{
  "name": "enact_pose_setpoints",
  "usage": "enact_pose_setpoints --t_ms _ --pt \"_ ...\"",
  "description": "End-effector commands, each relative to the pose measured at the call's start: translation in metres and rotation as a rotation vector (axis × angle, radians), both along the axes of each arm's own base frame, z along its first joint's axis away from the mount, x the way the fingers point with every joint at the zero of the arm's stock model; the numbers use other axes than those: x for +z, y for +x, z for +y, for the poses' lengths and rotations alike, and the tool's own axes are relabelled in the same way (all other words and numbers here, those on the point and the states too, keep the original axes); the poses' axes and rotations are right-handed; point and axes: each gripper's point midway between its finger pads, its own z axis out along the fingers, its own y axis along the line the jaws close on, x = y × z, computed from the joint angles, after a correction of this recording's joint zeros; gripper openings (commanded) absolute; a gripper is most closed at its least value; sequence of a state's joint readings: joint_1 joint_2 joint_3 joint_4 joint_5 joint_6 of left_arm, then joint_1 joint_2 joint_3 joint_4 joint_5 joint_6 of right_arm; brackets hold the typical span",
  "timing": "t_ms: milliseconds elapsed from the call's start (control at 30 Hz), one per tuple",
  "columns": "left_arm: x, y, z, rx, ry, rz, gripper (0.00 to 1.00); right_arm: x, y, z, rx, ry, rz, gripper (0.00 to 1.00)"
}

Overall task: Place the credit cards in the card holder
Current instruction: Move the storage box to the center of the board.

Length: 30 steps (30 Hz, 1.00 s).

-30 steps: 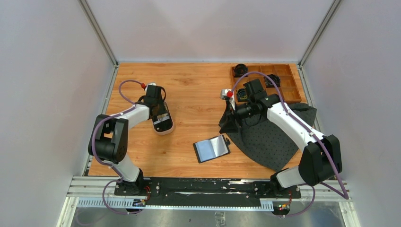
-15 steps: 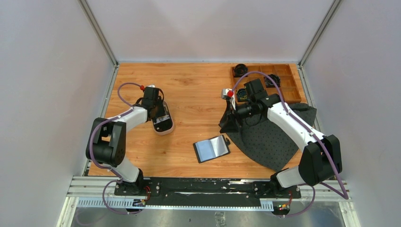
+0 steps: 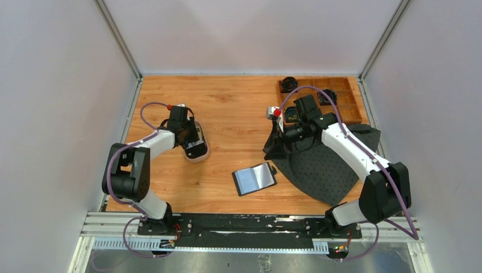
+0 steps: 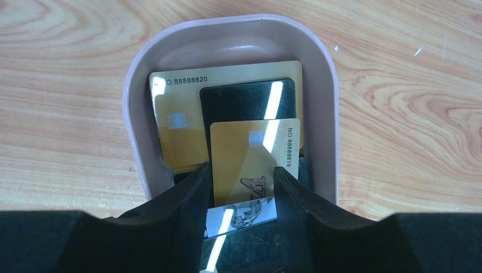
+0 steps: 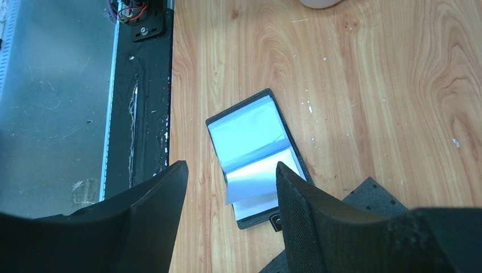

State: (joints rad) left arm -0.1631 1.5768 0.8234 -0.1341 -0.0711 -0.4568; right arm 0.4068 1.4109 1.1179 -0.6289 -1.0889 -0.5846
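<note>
Several credit cards lie stacked in the oval pale-rimmed tray (image 4: 133, 114): gold ones (image 4: 176, 133) and a black one (image 4: 244, 102). My left gripper (image 4: 244, 170) reaches into the tray's near end, part open over a silver, mirror-like credit card (image 4: 241, 219) that tilts above a gold card (image 4: 250, 153). From above, this gripper (image 3: 192, 141) covers the tray (image 3: 200, 157). The card holder (image 3: 254, 178) lies open on the wood with its pale inner sleeves up. My right gripper (image 5: 230, 170) hangs open above the table, and the card holder (image 5: 256, 148) shows between its fingers, untouched.
A wooden compartment box (image 3: 341, 102) with dark round items stands at the back right. A black perforated mat (image 3: 335, 168) covers the right side, its corner near the card holder. The metal base rail (image 3: 250, 224) runs along the near edge.
The left arm's elbow has swung slightly left and its wrist has shifted a little toward the near left over the tray. The right arm and the card holder have not moved.
</note>
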Motion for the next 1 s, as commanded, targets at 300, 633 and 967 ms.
enact_pose_setpoints --t_ms 300,633,967 --pt "0.003 -0.002 -0.006 -0.020 -0.089 -0.007 0.52 -0.002 -0.004 -0.005 0.003 0.009 0.025 0.62" --pt "0.003 -0.013 -0.017 -0.164 -0.087 0.054 0.53 -0.002 -0.003 -0.005 0.002 0.008 0.028 0.62" --pt "0.012 -0.021 -0.017 -0.190 -0.079 0.067 0.53 -0.004 -0.003 -0.005 0.001 0.004 0.034 0.62"
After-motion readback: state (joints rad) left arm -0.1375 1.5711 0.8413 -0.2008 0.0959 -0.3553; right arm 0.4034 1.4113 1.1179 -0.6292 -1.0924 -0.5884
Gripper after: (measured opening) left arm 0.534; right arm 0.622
